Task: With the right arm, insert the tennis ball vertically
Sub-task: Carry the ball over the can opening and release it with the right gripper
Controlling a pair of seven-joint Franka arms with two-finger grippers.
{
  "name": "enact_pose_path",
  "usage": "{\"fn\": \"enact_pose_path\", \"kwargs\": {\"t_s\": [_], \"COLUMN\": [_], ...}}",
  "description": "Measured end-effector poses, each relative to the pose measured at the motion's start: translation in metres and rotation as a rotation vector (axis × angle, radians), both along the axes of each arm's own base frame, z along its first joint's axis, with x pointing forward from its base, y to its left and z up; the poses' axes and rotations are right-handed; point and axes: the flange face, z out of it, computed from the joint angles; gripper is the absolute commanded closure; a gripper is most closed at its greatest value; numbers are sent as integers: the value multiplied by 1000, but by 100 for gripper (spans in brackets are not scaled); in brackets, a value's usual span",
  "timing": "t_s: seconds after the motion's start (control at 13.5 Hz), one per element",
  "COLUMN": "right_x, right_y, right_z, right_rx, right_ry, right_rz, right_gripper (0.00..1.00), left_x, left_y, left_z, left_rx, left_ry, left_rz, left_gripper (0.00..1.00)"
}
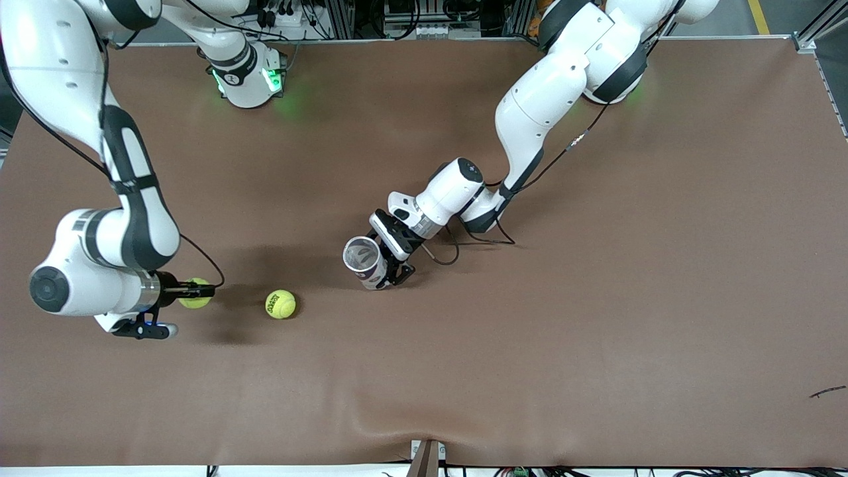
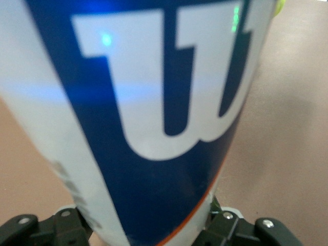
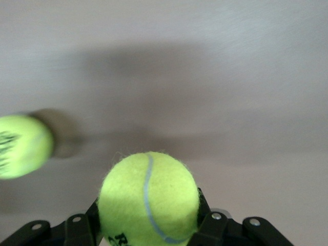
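Observation:
My right gripper [image 1: 189, 291] is shut on a yellow-green tennis ball [image 1: 195, 293] near the right arm's end of the table; in the right wrist view the ball [image 3: 148, 199] sits between the fingers [image 3: 212, 228]. A second tennis ball [image 1: 280, 304] lies on the brown table beside it, toward the middle, and shows in the right wrist view [image 3: 21, 146]. My left gripper [image 1: 392, 264] is around a white and blue ball can [image 1: 365, 262], upright near the table's middle with its open mouth up. The can [image 2: 148, 118] fills the left wrist view.
The brown table [image 1: 596, 298] stretches wide toward the left arm's end. A cable [image 1: 464, 242] loops on the table by the left wrist. A small dark scrap [image 1: 827, 392] lies near the table's front corner.

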Motion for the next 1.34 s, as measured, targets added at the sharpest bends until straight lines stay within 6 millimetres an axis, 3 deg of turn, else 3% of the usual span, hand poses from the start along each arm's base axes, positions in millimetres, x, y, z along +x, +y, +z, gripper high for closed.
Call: {"fn": "enact_pose_path", "kwargs": {"t_s": [0.22,0.59,0.96,1.11,1.34], "right_x": [-1,-12,-41,-51,-56], "right_y": [44,188,295,321,337], "right_z": [29,87,131,137,137], "right_rx": [51,-25,-85,-98,-102], "right_ry": [6,66,103,107,104], "right_rz": [-99,-313,-534,-579,-616], "right_gripper": [58,58,56,50,50], "left_x": [0,0,0,0,0], "left_y": [0,0,0,0,0], "left_z": [0,0,0,0,0], "left_rx": [1,1,1,1,1], "left_ry": [-1,-1,-1,-1,-1], "left_rz": [0,-1,-1,-1,-1], "left_gripper": [19,19,19,19,19]}}
